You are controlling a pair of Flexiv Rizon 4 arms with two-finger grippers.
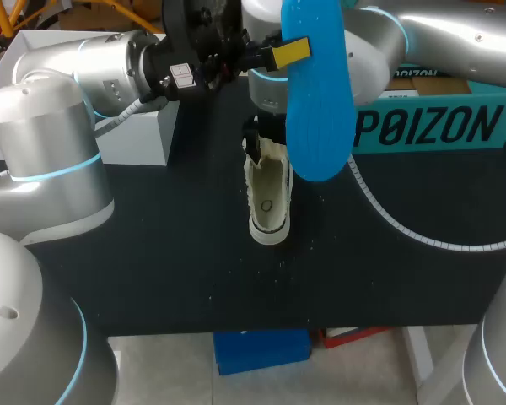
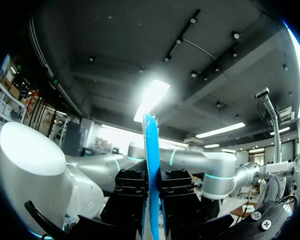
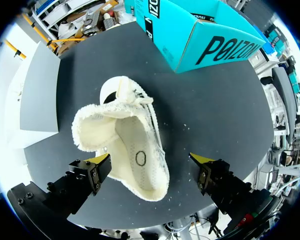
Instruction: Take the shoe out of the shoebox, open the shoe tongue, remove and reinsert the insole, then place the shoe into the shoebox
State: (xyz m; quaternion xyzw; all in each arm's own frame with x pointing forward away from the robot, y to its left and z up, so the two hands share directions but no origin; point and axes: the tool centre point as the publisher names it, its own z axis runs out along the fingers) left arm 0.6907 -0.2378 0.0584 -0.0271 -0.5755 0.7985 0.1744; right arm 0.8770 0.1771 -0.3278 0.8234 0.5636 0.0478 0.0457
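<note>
You have the shoe (image 1: pixel 268 198) out on the table, near-left of the shoebox (image 1: pixel 430 126). Your left gripper (image 1: pixel 291 52) pinches the blue insole (image 1: pixel 319 110) above it. The right gripper (image 3: pixel 150 164) hangs wide open over the shoe (reinserting and boxing remain).

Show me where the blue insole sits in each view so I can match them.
Head view: blue insole held up over the shoe, pinched by the left hand.
Left wrist view: edge-on, clamped in that hand.
Right wrist view: not in it.
Landmark: the shoe, in head and right wrist views only.
</note>
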